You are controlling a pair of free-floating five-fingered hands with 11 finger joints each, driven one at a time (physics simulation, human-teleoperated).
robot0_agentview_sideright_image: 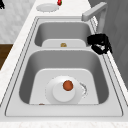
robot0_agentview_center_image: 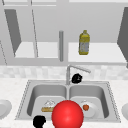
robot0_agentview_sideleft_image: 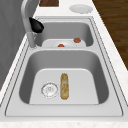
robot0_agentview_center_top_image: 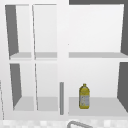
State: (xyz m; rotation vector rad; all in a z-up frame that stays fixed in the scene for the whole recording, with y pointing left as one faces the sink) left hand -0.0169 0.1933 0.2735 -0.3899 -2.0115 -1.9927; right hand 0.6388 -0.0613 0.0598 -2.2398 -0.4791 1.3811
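A white open wall cabinet [robot0_agentview_center_top_image: 63, 50] fills the wall at twelve o'clock above the sink, its shelves split by upright dividers. Below it runs a pale speckled backsplash [robot0_agentview_center_image: 30, 72], possibly tiled. A white marbled countertop [robot0_agentview_sideleft_image: 113, 60] frames the basin, and dark brown wooden flooring [robot0_agentview_sideleft_image: 115, 22] shows at three o'clock in the left side view.

The faucet [robot0_agentview_center_image: 68, 72] is a grey metal tap with an upright stem rising from the far rim between the two basins; its spout [robot0_agentview_sideright_image: 93, 12] bends at the top and slants right over the right basin. The right hand [robot0_agentview_center_image: 76, 78] sits just beside the stem.
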